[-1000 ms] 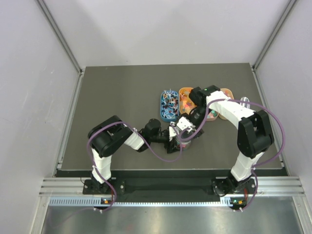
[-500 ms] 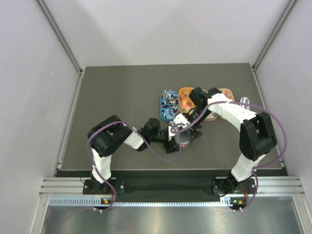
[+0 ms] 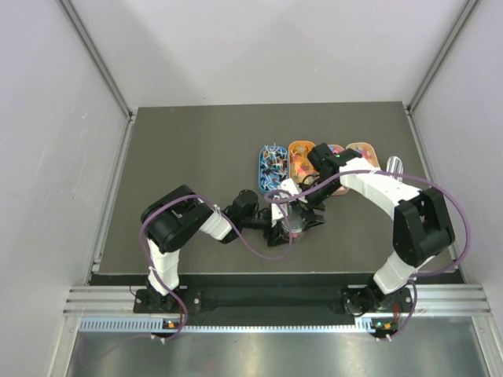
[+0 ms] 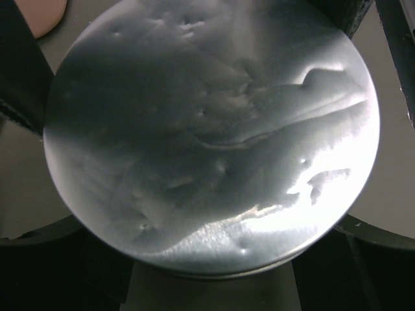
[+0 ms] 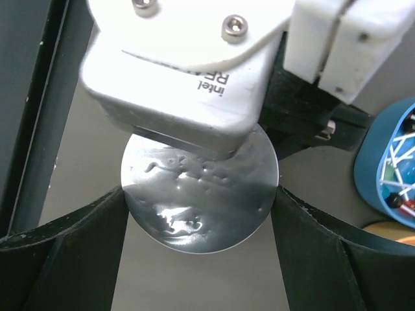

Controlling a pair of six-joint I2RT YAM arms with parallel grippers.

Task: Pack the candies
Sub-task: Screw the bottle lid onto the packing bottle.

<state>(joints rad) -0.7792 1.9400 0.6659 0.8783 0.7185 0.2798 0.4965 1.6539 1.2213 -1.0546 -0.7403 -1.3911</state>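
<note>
Between trays (image 3: 301, 162) and near edge | both tools on jar (image 3: 294, 222) (silver-lidded)

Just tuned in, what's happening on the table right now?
Both arms meet at mid-table over a round jar with a silvery foil top. The left gripper and the right gripper each have their fingers on opposite sides of the jar; it looks clamped between them, though actual contact is hard to confirm. Behind them sit four oval trays: blue, orange and two more, the candies in them.
</note>
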